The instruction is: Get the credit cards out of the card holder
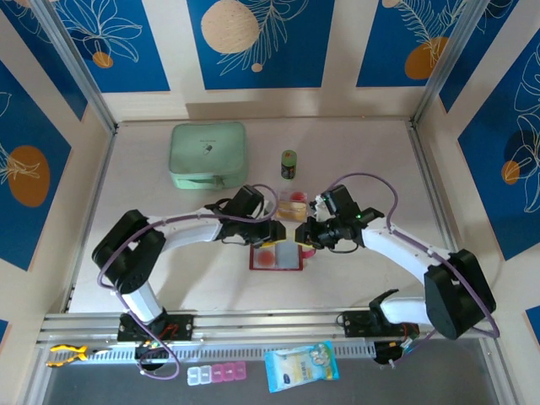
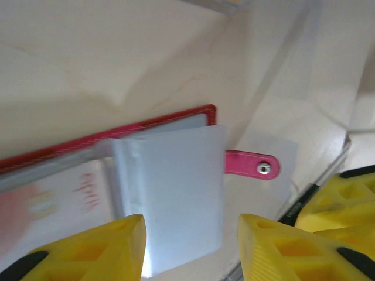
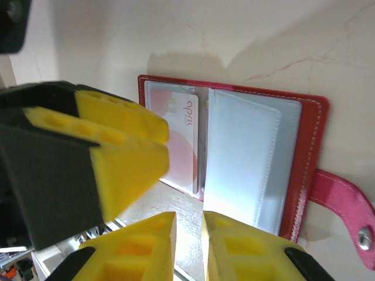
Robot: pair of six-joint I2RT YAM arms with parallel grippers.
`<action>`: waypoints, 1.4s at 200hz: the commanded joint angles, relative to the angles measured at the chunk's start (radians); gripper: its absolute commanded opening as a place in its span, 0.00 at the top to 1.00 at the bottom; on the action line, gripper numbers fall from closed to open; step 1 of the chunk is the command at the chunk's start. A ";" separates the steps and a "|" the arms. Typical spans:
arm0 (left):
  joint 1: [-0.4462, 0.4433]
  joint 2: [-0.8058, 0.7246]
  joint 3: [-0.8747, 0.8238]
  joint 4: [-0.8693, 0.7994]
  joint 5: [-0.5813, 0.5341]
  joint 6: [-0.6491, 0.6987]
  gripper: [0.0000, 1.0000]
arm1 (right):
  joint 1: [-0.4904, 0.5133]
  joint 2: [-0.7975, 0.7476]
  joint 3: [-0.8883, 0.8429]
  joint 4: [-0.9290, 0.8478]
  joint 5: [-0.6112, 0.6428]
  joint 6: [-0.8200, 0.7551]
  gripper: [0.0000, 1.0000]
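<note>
The card holder (image 1: 277, 256) lies opened flat on the table (image 1: 363, 160), between the two arms and just near of the clear tray (image 1: 282, 199). Its snap tab (image 2: 252, 165) is undone and sticks out to one side. Lying open in this way, both rows of clear sleeves face upward, so a card can be drawn out along the sleeve rather than against the cover. One whitish card with a red disc (image 3: 183, 137) sits in a sleeve beside the spine, so the task is judged unfinished. Yellow-orange cards (image 1: 295, 211) lie in the tray, which appears to serve as the drop-off point. The left gripper (image 2: 190, 234) stands over the holder with its jaws apart. The free edge of a loose sleeve leaf (image 2: 176, 187) lies in the gap between them, but neither finger is pressed against it. This looks like a stance for taking hold of the leaf and turning it aside. The right gripper (image 3: 188, 228) hangs low at the holder's edge, opposite the left gripper. Its jaws are drawn almost together, leaving only a narrow slit, and nothing is seen held in them. A narrow setting of this kind suits pinching a thin card edge. Whether the right gripper touches the holder cannot be told.
</note>
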 commanded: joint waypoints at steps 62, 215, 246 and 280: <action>0.091 -0.079 -0.120 -0.169 -0.068 0.129 0.73 | 0.136 0.256 0.134 0.036 -0.117 0.010 0.84; 0.071 -0.146 -0.226 -0.134 -0.029 0.076 0.77 | 0.167 0.342 0.011 -0.018 -0.027 -0.027 0.88; 0.072 -0.188 -0.233 -0.159 -0.048 0.072 0.77 | 0.175 0.299 -0.008 -0.040 -0.019 -0.017 0.88; 0.072 -0.221 -0.215 -0.180 -0.062 0.067 0.77 | 0.176 0.265 -0.023 -0.044 -0.007 -0.004 0.88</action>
